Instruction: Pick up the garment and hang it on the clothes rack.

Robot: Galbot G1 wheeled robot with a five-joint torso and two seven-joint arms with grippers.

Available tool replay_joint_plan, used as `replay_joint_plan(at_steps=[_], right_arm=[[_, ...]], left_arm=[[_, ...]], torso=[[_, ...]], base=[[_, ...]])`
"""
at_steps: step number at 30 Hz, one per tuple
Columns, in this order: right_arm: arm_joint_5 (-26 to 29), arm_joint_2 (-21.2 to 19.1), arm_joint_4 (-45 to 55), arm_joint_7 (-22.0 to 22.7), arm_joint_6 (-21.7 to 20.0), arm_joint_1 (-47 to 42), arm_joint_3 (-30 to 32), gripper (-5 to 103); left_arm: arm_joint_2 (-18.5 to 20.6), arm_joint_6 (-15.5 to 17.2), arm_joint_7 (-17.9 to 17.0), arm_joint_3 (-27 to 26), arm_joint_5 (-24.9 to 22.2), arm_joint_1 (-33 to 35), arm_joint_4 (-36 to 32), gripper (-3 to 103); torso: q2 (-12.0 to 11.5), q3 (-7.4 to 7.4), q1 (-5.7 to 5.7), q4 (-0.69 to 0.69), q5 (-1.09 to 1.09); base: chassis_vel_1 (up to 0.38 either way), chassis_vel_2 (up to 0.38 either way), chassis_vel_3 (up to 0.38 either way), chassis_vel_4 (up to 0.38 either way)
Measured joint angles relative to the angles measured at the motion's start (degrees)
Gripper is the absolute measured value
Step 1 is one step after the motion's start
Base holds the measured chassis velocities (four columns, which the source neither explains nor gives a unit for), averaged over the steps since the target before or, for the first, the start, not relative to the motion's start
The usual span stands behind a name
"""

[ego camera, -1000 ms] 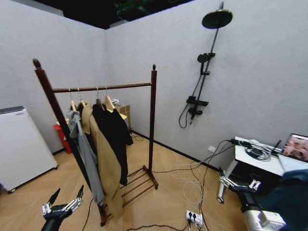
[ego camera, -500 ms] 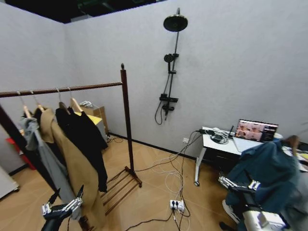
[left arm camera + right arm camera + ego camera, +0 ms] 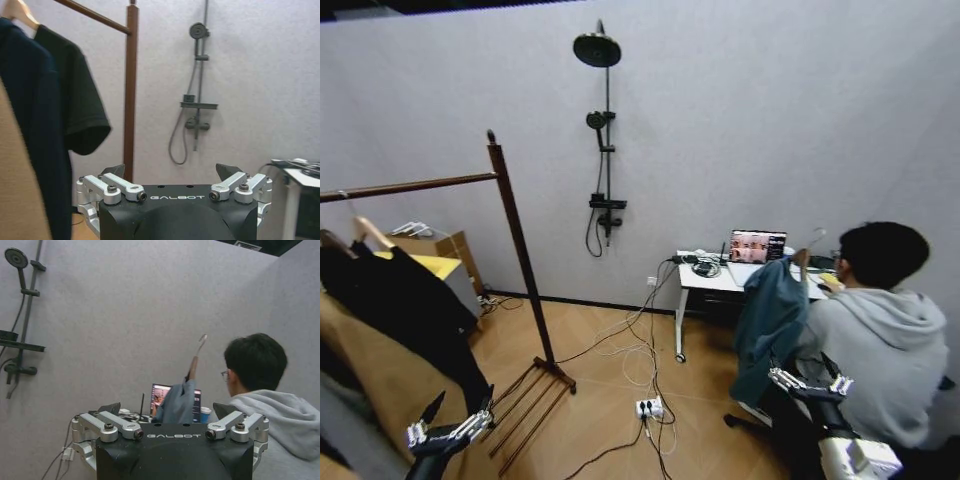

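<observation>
The garment (image 3: 410, 300), a teal-blue jacket on a wooden hanger, is held up by a seated person at the right of the head view. The rack's dark-brown post (image 3: 520, 260) and bar (image 3: 410, 186) rise at the left. The left wrist view shows other dark clothes beside that post (image 3: 131, 90). My left gripper (image 3: 450, 420) is open low at the left, apart from the garment; its fingers (image 3: 122, 185) are spread. My right gripper (image 3: 810, 383) is open low at the right, holding nothing.
A tan coat (image 3: 380, 390) hangs in front of the dark clothes on the rack. At the right a seated person in a grey hoodie holds up the teal-blue jacket (image 3: 770, 320) on a hanger. A white desk (image 3: 720, 282) carries a laptop (image 3: 758, 246). Cables and a power strip (image 3: 650, 407) lie on the floor.
The camera has swung to the right: the rack has slid to the left edge, the desk toward the middle, and the seated person has come into view. Both grippers keep their open pose.
</observation>
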Motion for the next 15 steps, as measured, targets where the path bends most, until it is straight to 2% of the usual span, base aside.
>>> replay_joint_plan(at_steps=[7, 15], right_arm=[[-0.92, 0.46, -0.67, 0.03, 0.16, 0.21, -1.14, 100], [-1.51, 0.65, -1.88, 0.04, 1.19, 0.14, -1.93, 100]], left_arm=[[0.0, 0.0, 0.01, 0.0, 0.0, 0.0, 0.0, 100], [0.0, 0.0, 0.01, 0.0, 0.0, 0.0, 0.0, 100]], torso=[[0.0, 0.0, 0.0, 0.0, 0.05], [0.0, 0.0, -0.01, -0.02, 0.02]], base=[[-0.055, -0.189, -0.189, -0.064], [-0.026, -0.164, -0.158, -0.031]])
